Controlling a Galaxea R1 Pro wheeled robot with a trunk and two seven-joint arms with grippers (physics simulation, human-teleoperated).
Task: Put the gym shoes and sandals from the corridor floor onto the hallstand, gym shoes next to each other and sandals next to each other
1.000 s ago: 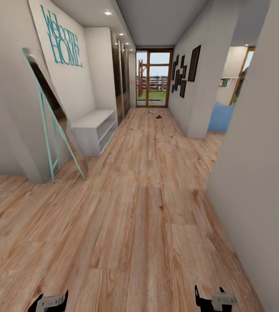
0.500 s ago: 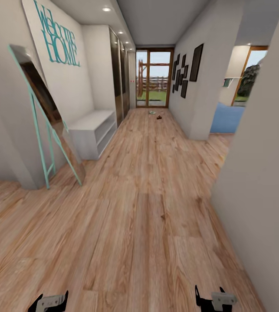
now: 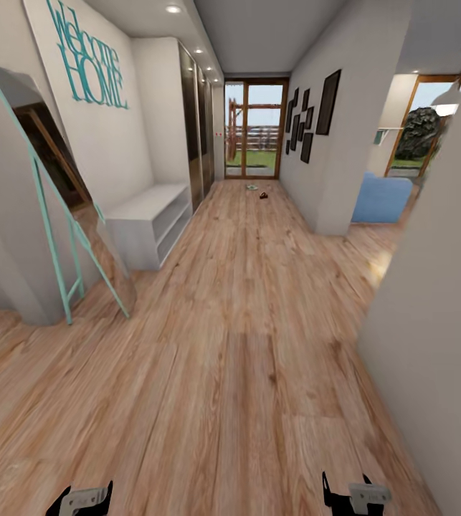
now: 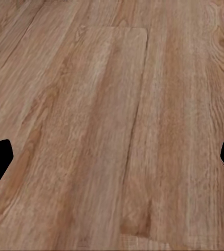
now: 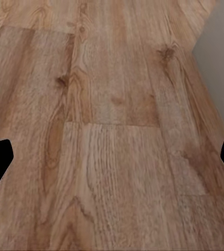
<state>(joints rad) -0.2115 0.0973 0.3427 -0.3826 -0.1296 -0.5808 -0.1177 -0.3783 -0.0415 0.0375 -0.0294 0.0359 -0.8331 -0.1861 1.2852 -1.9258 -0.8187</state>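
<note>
Corridor floor [image 3: 244, 344] runs ahead; shoes [image 3: 257, 190] are seen as specks far off by the door, hallstand [image 3: 148, 222] at left. Both jaws are spread, empty, carried low for travel.

The head view looks from high up, forward and down the corridor toward the glass door [image 3: 254, 129], with the floor [image 3: 237, 358] running away from it. Both wrist views face down at the floor [image 4: 112, 115] from close range, the right one also catching a grey wall [image 5: 221, 63]. All three share the floor planks.
</note>
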